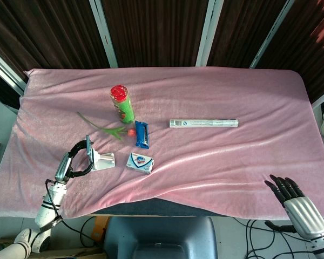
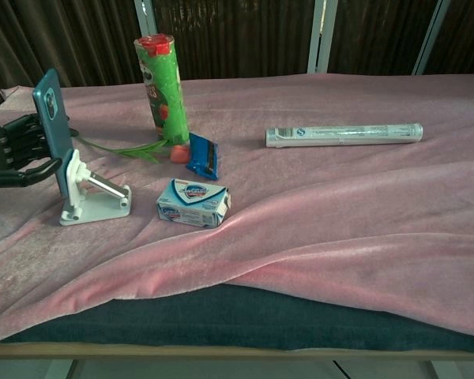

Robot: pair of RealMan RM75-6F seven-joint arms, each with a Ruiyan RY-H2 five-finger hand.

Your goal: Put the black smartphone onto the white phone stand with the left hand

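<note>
Upright, the black smartphone (image 2: 51, 118) is gripped by the left hand (image 2: 17, 150) against the white phone stand (image 2: 91, 197). Right hand (image 1: 296, 204) is held unclenched, fingers apart, off the table edge.

Open cloth lies left of the white phone stand (image 2: 91, 199), where the left hand (image 2: 16, 150) holds the black smartphone (image 2: 53, 114). Right of the stand, a soap box (image 2: 193, 203) sits near. Behind: green can (image 2: 163, 87), blue packet (image 2: 203, 155), plant stem (image 2: 118, 149).

Overhead head view; low frontal chest view
</note>
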